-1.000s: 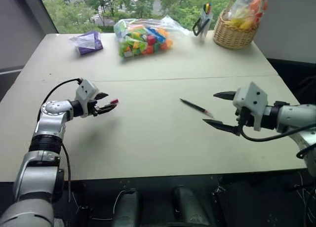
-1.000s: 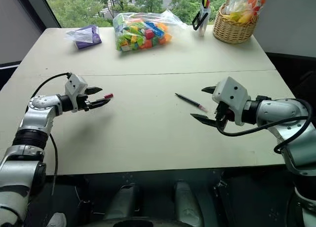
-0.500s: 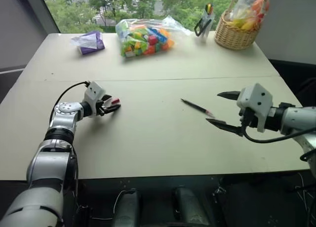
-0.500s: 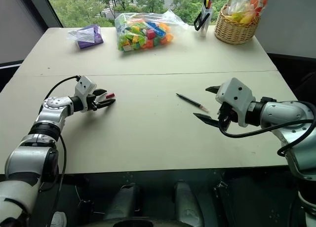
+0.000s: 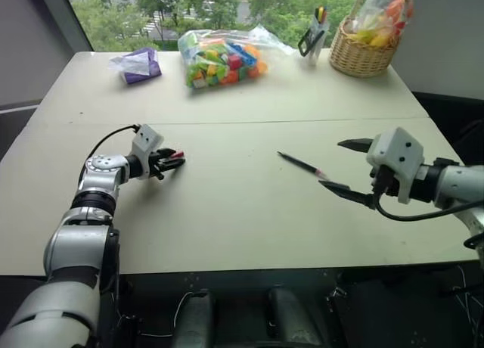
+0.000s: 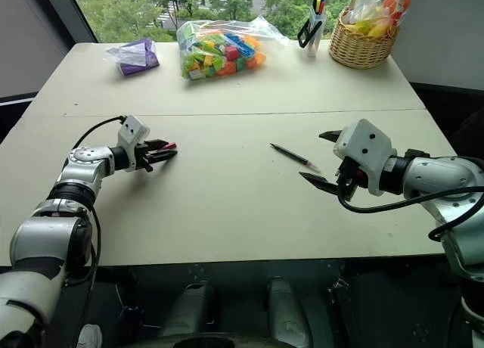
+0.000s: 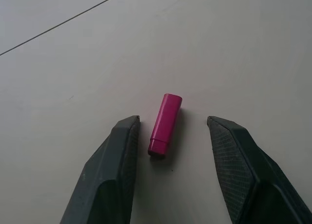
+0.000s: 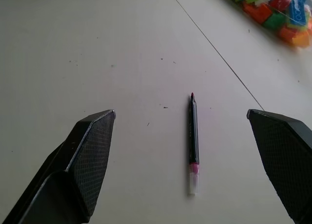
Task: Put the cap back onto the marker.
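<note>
**Left gripper lowered over the cap; right gripper wide near the marker**

Since the earlier frames, the left gripper point(image 7: 169, 136) has come down toward the table point(image 5: 242, 212) and its fingers have drawn closer together around the cap point(image 7: 165, 124). They now stand narrow, one finger on each side of the cap. A gap shows on both sides in the left wrist view, so no contact with the cap is visible. The cap lies flat on the table, between the fingertips, well apart from the marker point(image 5: 301, 165) on the marker's left.

The marker lies flat on the table near its centre, uncapped, with its pinkish tip toward the right gripper point(image 5: 346, 167). That gripper hovers just to the right of the marker, clear of it, with its two fingers spread wide and nothing between them. In the right wrist view the marker lies along the middle of the wide gap between the fingers, out ahead of their tips.

Beyond the marker, at the far side of the table:
- a clear bag of coloured blocks point(image 5: 221, 58);
- a purple packet point(image 5: 138, 63), left of the bag;
- a pen holder point(image 5: 313, 32), right of the bag;
- a wicker basket point(image 5: 361, 51), just beside the pen holder.
</note>
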Tool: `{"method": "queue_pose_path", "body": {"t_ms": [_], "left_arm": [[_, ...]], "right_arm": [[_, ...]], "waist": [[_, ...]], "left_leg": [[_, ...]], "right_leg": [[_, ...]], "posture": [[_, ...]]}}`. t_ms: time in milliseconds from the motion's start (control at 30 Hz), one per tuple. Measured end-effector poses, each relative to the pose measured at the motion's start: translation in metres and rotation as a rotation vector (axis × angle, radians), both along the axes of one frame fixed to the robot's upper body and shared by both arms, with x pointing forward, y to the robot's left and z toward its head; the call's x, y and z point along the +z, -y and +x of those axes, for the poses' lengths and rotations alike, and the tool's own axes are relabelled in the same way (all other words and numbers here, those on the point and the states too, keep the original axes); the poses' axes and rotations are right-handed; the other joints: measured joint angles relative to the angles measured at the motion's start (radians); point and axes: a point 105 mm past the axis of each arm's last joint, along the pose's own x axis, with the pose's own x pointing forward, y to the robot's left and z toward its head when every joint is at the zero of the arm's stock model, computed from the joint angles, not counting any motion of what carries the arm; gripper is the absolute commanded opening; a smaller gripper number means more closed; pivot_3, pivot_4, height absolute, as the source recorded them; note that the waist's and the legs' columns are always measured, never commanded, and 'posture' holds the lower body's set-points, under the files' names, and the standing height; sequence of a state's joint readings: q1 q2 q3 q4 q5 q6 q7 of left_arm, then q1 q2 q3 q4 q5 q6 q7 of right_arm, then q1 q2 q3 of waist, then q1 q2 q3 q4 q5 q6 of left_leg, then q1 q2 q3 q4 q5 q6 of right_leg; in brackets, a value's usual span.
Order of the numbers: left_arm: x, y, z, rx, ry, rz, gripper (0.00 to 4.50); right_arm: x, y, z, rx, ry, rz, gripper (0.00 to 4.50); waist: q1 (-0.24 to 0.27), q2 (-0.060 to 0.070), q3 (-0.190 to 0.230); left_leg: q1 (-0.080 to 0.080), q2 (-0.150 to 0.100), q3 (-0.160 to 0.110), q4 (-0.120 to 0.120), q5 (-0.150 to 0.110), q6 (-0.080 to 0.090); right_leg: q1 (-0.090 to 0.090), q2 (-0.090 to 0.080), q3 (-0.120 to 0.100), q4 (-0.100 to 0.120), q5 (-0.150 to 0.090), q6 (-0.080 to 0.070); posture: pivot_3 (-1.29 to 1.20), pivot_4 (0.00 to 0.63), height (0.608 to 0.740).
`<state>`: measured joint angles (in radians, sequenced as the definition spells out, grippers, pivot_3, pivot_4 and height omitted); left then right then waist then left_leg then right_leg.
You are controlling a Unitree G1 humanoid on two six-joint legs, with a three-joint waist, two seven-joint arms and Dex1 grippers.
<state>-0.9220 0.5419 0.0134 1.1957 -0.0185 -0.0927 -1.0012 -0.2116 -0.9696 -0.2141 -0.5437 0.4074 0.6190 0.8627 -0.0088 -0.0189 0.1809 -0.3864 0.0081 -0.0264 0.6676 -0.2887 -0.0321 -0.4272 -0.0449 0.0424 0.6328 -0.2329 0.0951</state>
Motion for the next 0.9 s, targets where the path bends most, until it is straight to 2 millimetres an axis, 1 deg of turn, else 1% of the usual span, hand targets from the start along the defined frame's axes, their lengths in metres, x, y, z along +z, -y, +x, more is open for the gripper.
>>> {"method": "queue_pose_path", "body": {"t_ms": [33, 67, 367, 500, 567, 667, 733, 800, 900], "left_arm": [[0.0, 0.001, 0.0, -0.006, -0.004, 0.003, 0.48], [0.0, 0.001, 0.0, -0.009, -0.005, 0.004, 0.01], [0.001, 0.001, -0.001, -0.02, -0.02, 0.016, 0.01], [0.001, 0.006, -0.006, -0.08, -0.028, -0.002, 0.01], [0.001, 0.016, -0.015, -0.168, -0.036, -0.029, 0.01], [-0.002, 0.031, -0.029, -0.281, -0.067, -0.059, 0.01], [-0.001, 0.041, -0.041, -0.351, -0.084, -0.077, 0.01], [0.006, 0.05, -0.052, -0.402, -0.088, -0.099, 0.01], [0.025, 0.059, -0.063, -0.453, -0.062, -0.115, 0.01]], "right_arm": [[0.0, 0.0, 0.0, 0.0, -0.001, -0.001, 4.5], [0.0, 0.0, 0.0, -0.001, -0.002, -0.001, 4.5], [0.0, 0.002, 0.0, -0.005, -0.002, -0.015, 4.5], [0.001, 0.002, 0.001, -0.008, 0.007, -0.016, 4.5], [-0.001, 0.004, 0.005, -0.018, 0.01, 0.01, 4.5], [-0.008, 0.008, 0.012, -0.033, -0.008, 0.037, 4.5], [-0.014, 0.01, 0.018, -0.039, -0.017, 0.051, 4.5], [-0.02, 0.012, 0.024, -0.039, -0.031, 0.065, 4.5], [-0.029, 0.012, 0.035, -0.037, -0.049, 0.12, 4.5]], "waist": [[0.0, 0.0, 0.0], [-0.001, 0.0, 0.0], [-0.002, 0.0, 0.0], [-0.001, 0.0, 0.0], [-0.002, 0.0, 0.0], [-0.003, 0.0, 0.0], [-0.006, 0.0, 0.0], [-0.008, 0.0, 0.0], [-0.008, 0.0, 0.0]], "left_leg": [[0.0, 0.0, 0.0, 0.0, 0.0, 0.0], [0.0, 0.0, 0.0, 0.0, 0.0, 0.0], [0.0, 0.0, 0.0, 0.0, 0.0, 0.0], [0.0, 0.0, 0.0, 0.0, 0.0, 0.0], [0.0, 0.0, 0.0, 0.0, 0.0, 0.0], [0.0, 0.0, 0.0, 0.0, 0.0, 0.0], [0.0, 0.0, 0.0, 0.0, 0.0, 0.0], [0.0, 0.001, 0.0, 0.0, 0.0, 0.0], [0.001, 0.001, 0.0, 0.0, 0.0, 0.0]], "right_leg": [[0.0, 0.0, 0.0, 0.0, 0.0, 0.0], [0.0, 0.0, 0.0, 0.0, 0.0, 0.0], [0.0, 0.0, 0.0, 0.0, 0.0, 0.0], [0.0, 0.0, 0.0, 0.0, 0.0, 0.0], [0.0, 0.0, 0.0, 0.0, 0.0, 0.0], [0.0, 0.0, 0.0, 0.0, 0.0, 0.0], [0.0, 0.0, 0.0, 0.0, 0.0, 0.0], [0.0, 0.0, 0.0, 0.001, 0.0, 0.0], [0.0, 0.001, 0.0, 0.002, 0.0, 0.0]], "posture": [[0.0, 0.15, 0.74], [0.0, 0.15, 0.74], [0.0, 0.15, 0.74], [0.0, 0.15, 0.74], [0.0, 0.15, 0.74], [0.0, 0.15, 0.74], [0.0, 0.15, 0.74], [0.0, 0.15, 0.74], [0.0, 0.15, 0.74]]}}
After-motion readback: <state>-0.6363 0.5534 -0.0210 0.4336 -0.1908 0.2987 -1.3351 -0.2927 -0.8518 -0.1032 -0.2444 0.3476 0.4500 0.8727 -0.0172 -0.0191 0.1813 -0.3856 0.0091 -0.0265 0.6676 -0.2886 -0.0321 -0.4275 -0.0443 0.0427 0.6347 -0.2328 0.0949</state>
